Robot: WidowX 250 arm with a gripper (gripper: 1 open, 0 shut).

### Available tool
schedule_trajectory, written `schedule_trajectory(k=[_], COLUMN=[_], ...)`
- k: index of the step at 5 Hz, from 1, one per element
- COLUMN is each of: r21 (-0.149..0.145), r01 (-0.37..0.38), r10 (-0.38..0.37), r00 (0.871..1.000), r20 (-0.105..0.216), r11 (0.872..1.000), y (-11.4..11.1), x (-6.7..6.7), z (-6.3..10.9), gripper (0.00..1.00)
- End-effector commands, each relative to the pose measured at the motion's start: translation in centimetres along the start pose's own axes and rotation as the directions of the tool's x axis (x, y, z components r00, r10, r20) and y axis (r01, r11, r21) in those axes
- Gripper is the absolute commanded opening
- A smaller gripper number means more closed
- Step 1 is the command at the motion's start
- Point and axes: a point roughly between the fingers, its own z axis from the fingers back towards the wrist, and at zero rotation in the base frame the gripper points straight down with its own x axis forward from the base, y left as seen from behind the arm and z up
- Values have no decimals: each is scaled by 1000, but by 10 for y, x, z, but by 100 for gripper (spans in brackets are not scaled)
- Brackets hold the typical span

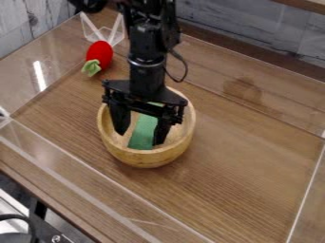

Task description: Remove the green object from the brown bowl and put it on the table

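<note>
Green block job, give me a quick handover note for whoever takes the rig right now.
Claw: open, pointing down inside the brown wooden bowl, fingers on either side of the green block, not closed on it.
Green block: in the bowl, leaning on its inner wall.
Bowl: on the table.
Done: approach only.
Left: grip the block, lift it out, set it on the table.
</note>
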Motion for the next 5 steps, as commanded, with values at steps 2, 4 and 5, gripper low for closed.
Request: schedule_trajectory(k=[2, 4, 5], r21=[-18, -34, -34], r01=[72, 93, 72], r10=[-71, -89, -69], r00=[995, 991, 992], r20=[65, 102, 102], r11=[997, 995, 997], y=[4, 5, 3], x=[10, -12, -16], z=[-6, -1, -4], gripper=[100, 100, 100])
